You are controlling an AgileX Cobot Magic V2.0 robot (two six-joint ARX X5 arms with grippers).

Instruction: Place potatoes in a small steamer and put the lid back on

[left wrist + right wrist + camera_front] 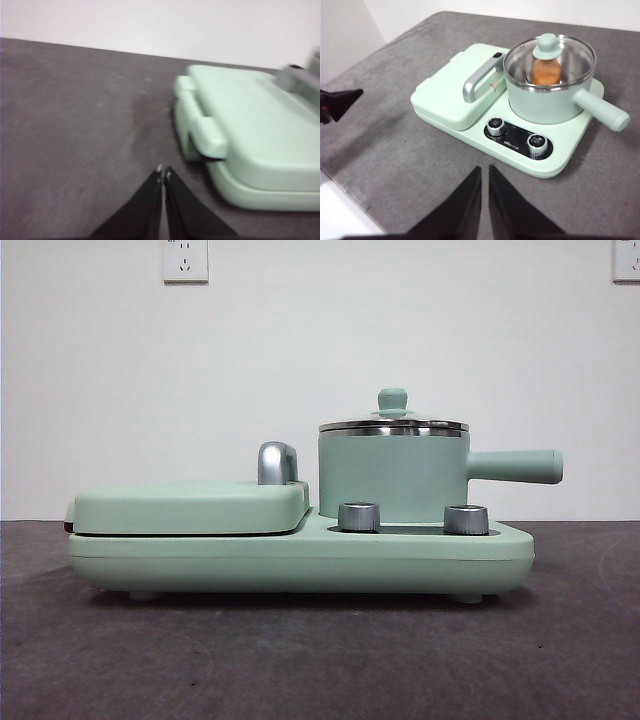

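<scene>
The oblong orange-brown potato [546,71] is sitting inside the mint-green cylindrical steamer pot with steel rim and long side handle [547,102], showing through the round glass lid with mint-green knob [548,49], which is resting seated on the rim. The pot is standing on the mint-green cooker base [300,560], beside the flat griddle cover [190,505]. The left gripper [163,173] is hanging over the grey table [75,125] near the griddle end, jaws closed on nothing. The right gripper [484,170] is hovering well apart in front of the knobs, jaws nearly together, empty. Task is looking finished; nothing more seems called for beyond the arms resting clear.
</scene>
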